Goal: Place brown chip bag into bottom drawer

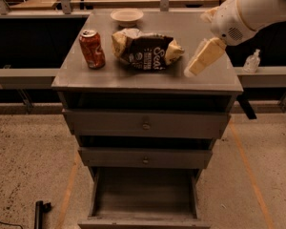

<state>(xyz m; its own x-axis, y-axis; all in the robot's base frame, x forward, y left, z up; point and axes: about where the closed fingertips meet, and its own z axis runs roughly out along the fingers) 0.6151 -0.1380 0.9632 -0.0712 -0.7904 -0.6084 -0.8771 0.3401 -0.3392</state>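
Observation:
The brown chip bag lies on its side on top of the grey drawer cabinet, dark brown with pale ends and white lettering. My gripper hangs over the cabinet top's right part, just right of the bag and apart from it, pointing down and left from the white arm. It holds nothing. The bottom drawer is pulled out and empty. The two drawers above it are shut.
An orange-red soda can stands left of the bag. A small white bowl sits at the back of the top. A small clear bottle stands on the ledge to the right. A dark object lies on the floor at the lower left.

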